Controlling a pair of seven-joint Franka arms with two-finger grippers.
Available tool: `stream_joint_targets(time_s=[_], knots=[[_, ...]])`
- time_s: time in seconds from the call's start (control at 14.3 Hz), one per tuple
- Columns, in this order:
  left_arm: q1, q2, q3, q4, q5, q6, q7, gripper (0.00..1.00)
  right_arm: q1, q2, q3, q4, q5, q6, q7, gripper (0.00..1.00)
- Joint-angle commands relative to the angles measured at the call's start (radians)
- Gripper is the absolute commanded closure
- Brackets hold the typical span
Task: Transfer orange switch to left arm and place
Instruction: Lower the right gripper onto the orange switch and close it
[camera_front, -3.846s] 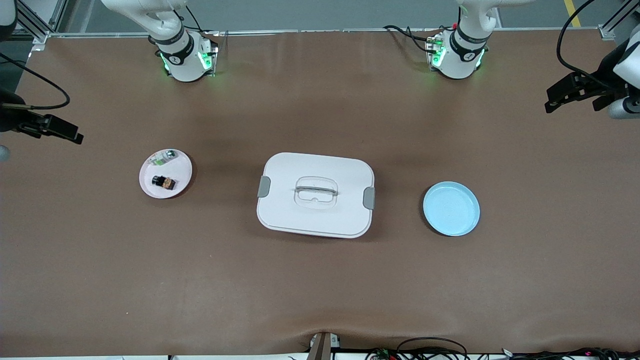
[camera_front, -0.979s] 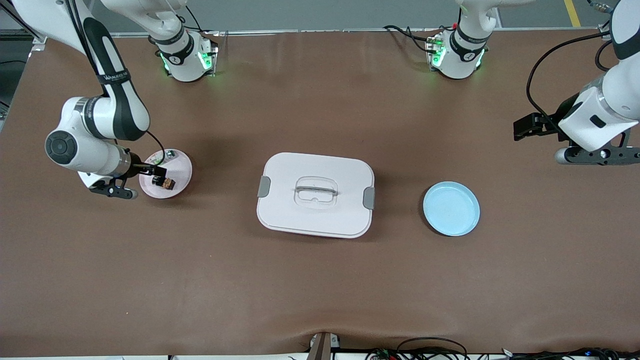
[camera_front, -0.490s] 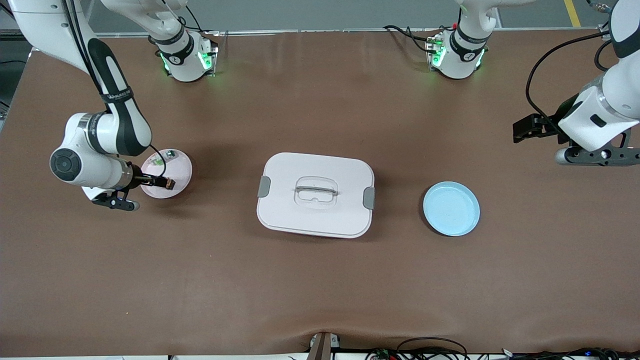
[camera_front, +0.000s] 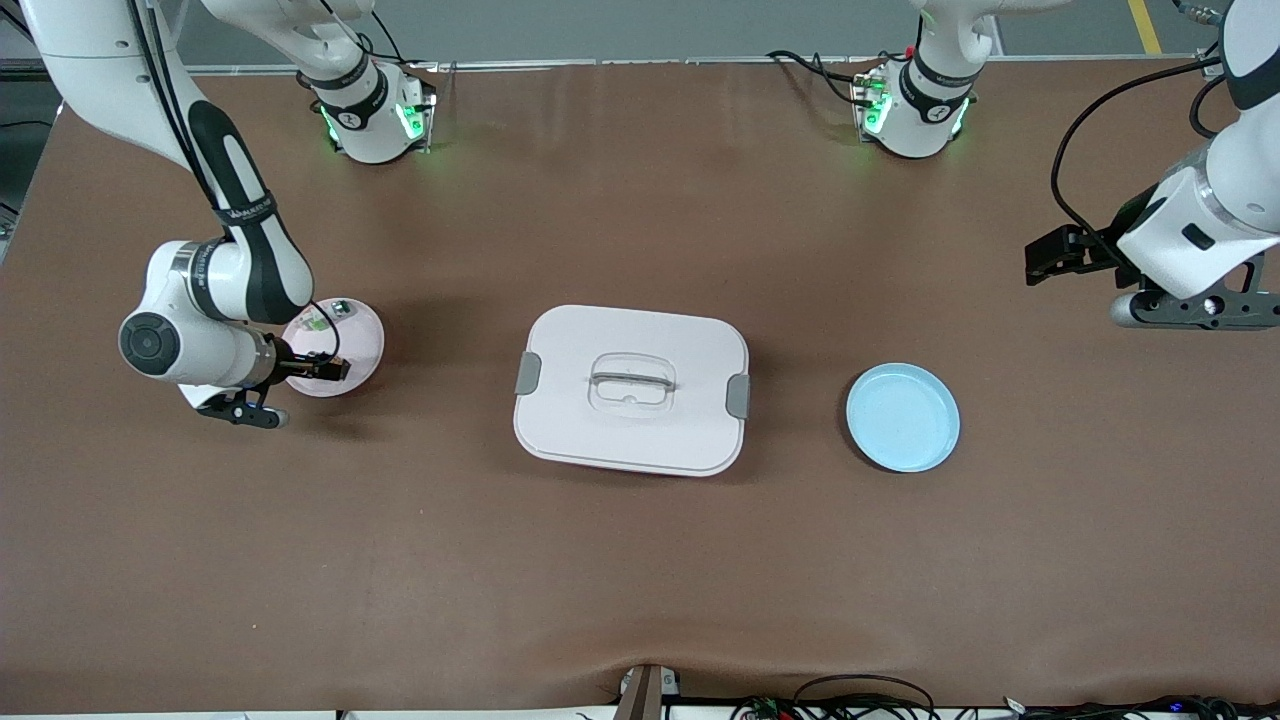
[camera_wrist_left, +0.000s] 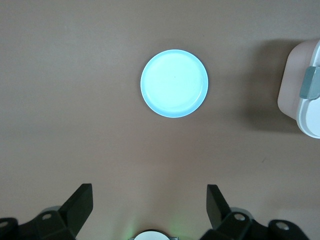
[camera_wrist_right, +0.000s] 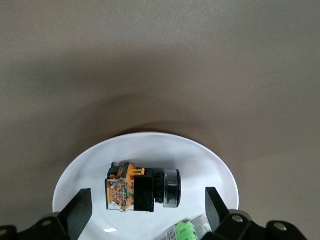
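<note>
The orange switch (camera_wrist_right: 142, 190), black with an orange end, lies on its side on the pink plate (camera_front: 355, 335) near the right arm's end of the table. My right gripper (camera_wrist_right: 148, 196) is open and low over the plate, with one finger on each side of the switch and apart from it. In the front view the right gripper (camera_front: 318, 370) hides most of the switch (camera_front: 341, 370). The white box (camera_front: 630, 390) stands mid-table with its lid on. My left gripper (camera_front: 1045, 258) is open and empty, up in the air over bare table at the left arm's end.
A small green-and-silver component (camera_front: 330, 315) lies on the pink plate's rim and also shows in the right wrist view (camera_wrist_right: 187, 232). An empty blue plate (camera_front: 902, 417) lies between the box and the left arm's end. The left wrist view shows the blue plate (camera_wrist_left: 174, 83) and a box corner (camera_wrist_left: 305, 95).
Both arms came in from the table's ends. In the last second my right gripper has settled lower over the pink plate, around the switch. The left arm has barely moved.
</note>
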Motion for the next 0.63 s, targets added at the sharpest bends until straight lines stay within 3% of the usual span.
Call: stream_joint_targets(time_s=[0.0, 0.56], knots=[[-0.018, 0.009, -0.013, 0.019, 0.003, -0.003, 0.001, 0.00, -0.004, 0.017, 0.004, 0.008, 0.009, 0.001, 0.012, 0.00], [-0.009, 0.052, -0.005, 0.021, 0.000, -0.001, 0.012, 0.00, 0.000, 0.037, 0.005, 0.005, 0.023, 0.007, 0.012, 0.00]])
